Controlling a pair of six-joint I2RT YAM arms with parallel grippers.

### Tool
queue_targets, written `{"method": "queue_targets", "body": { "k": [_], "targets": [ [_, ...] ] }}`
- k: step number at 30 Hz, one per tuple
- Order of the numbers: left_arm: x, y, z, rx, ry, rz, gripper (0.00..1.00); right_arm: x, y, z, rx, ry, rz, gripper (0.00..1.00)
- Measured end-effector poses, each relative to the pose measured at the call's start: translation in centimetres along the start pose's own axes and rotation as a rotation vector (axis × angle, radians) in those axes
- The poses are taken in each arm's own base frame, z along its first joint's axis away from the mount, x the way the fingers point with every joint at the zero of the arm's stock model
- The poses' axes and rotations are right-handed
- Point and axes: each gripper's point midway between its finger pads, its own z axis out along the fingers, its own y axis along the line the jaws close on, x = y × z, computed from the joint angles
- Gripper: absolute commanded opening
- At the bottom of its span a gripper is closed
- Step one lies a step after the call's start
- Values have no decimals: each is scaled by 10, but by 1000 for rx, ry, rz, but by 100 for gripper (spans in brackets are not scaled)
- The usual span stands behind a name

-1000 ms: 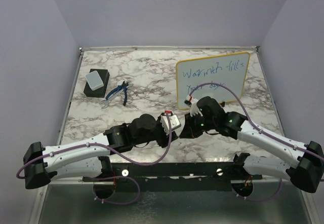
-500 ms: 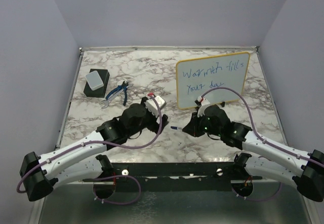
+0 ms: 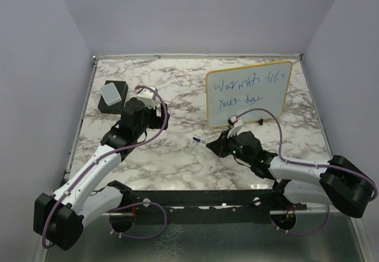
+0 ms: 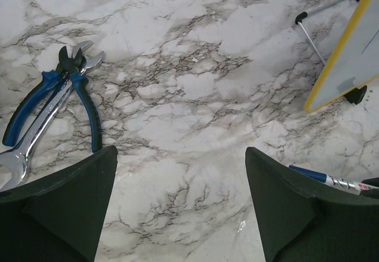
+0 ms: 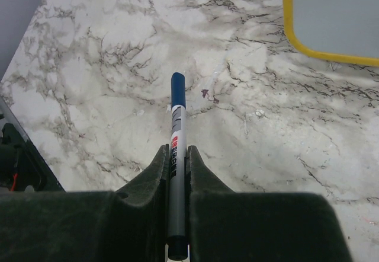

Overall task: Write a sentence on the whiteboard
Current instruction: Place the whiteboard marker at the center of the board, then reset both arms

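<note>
The whiteboard (image 3: 249,92) stands upright at the back right, yellow-framed, with the sentence (image 3: 243,93) in thin blue handwriting on two lines. Its edge also shows in the left wrist view (image 4: 354,60) and in the right wrist view (image 5: 334,13). My right gripper (image 3: 217,145) (image 5: 176,150) hangs low in front of the board, shut on a grey marker (image 5: 176,133) whose blue end (image 3: 198,140) points left. My left gripper (image 3: 143,100) (image 4: 180,149) hovers over the left half of the table, open, with only marble between its fingers. The marker's end (image 4: 330,181) shows at its right.
A black eraser block with a grey top (image 3: 112,95) lies at the back left. Blue-handled pliers (image 4: 59,96) and a steel wrench (image 4: 23,149) lie just left of my left gripper, hidden under that arm in the top view. The board's wire stand (image 4: 320,40) juts out behind it.
My left gripper opened and swung away to the back left. My right gripper sank lower, marker still in it.
</note>
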Motion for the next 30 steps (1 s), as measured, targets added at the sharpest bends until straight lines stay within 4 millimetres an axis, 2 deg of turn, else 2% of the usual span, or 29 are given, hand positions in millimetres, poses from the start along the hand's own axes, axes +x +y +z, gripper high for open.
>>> {"method": "queue_targets", "body": {
  "k": [5,10,14,17,20,23,27,30],
  "targets": [
    [0,-2,0,12,2,-1,89,5,-9,12,30,-16,25,12],
    [0,0,0,10,2,-3,89,16,-21,22,93,18,55,27],
    [-1,1,0,6,-1,-7,89,7,-20,28,115,3,77,42],
    [-2,3,-1,2,-6,-13,89,0,-18,30,120,-14,87,47],
    [-4,4,-2,-1,-14,-27,90,0,-22,26,144,-12,88,54],
    [-7,6,-4,-10,-23,-48,90,-8,-23,17,168,-30,89,73],
    [-14,15,-8,-41,-52,-79,99,-30,-28,-2,230,-84,60,90],
    [-21,29,-14,-99,-88,-120,99,-56,-35,-17,301,-132,33,93]
  ]
}}
